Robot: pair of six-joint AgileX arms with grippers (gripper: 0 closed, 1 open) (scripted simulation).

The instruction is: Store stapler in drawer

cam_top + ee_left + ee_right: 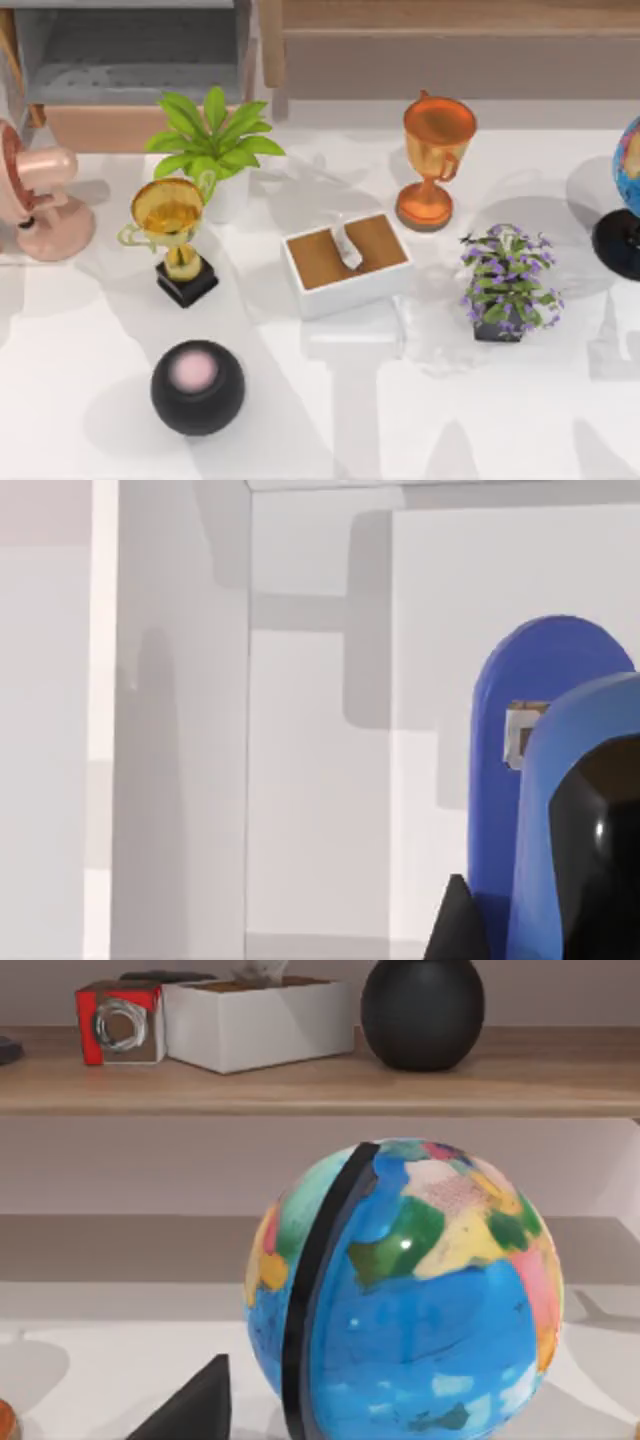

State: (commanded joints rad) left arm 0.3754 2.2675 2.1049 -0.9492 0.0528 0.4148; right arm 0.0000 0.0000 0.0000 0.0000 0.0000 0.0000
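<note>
Left wrist view shows the bright-blue elongated stapler (540,780) with its glossy black top piece close to the lens, its long axis running up the picture and its rounded end farthest from the camera, over pale grey panels. A dark fingertip (458,925) of the left claw sits right beside the stapler; whether the claw is clamped on it cannot be told.

In the top view, the wide drawer (130,70) with grey inner walls and a light tan wooden front stands open at the counter's far left, its visible floor bare. The white tissue box (345,260) with a brown top sits mid-counter, a tissue poking from its slot.

In the right wrist view a blue globe (410,1290) with a black meridian band stands just ahead; the right claw's state cannot be told.
</note>
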